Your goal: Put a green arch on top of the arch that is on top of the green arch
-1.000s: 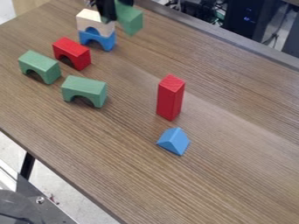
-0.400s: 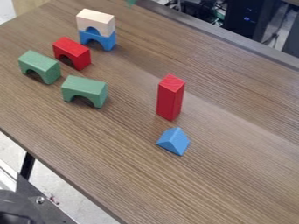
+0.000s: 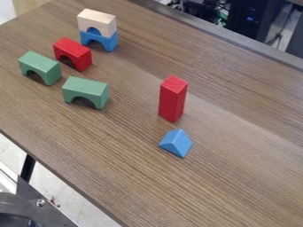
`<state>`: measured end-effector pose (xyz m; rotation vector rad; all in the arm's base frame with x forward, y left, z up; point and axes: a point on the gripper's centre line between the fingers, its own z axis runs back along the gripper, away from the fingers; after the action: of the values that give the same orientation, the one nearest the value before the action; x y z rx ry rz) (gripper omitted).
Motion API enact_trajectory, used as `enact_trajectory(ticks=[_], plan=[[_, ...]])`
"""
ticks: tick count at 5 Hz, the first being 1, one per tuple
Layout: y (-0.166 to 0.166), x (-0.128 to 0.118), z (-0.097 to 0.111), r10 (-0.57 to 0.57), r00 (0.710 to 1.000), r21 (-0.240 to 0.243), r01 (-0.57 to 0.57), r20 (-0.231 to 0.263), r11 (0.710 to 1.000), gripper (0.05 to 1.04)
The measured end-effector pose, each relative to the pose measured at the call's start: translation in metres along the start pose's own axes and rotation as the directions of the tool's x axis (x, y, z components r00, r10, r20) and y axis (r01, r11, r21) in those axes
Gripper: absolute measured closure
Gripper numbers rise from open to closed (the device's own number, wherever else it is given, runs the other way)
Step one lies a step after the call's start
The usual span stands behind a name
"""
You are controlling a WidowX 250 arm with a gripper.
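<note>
One green arch (image 3: 89, 88) is standing on the table (image 3: 237, 155), near another green arch (image 3: 41, 64). A red arch (image 3: 75, 51) is standing near both. Beyond it, a cream arch (image 3: 98, 20) is resting on a blue arch (image 3: 105, 42). Well apart, a red block (image 3: 172, 99) is standing upright near a blue wedge (image 3: 176, 142). I cannot tell the gripper's state.

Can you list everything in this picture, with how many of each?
Green arches: 2, green, table's left, one farther left than the other
Red arch: 1, red, behind them
Blue arch: 1, blue, table's far left
Cream arch: 1, cream, atop it
Block: 1, red, upright mid-table
Wedge: 1, blue, before the block
Table: 1, brown, mid-view
Table leg: 1, black, lower left
Floor: 1, grey, lower left
Equipment: count unclear, dark, beyond the table
</note>
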<state>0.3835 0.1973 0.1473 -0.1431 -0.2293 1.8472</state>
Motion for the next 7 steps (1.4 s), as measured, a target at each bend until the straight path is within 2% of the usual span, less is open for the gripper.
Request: enact_trajectory(ticks=[1,3,4,7], plan=[[0.003,0.004,-0.013,0.01,1.0,0.036,-0.011,0.016,0.999,0.527],[0.006,0.016,-0.018,0.03,0.998,0.045,-0.032,0.052,0.998,0.527],[0.009,0.018,-0.027,0.039,0.998,0.068,-0.043,0.051,0.997,0.527],[0.023,0.027,-0.036,0.067,0.997,0.112,-0.071,0.046,0.991,0.527]])
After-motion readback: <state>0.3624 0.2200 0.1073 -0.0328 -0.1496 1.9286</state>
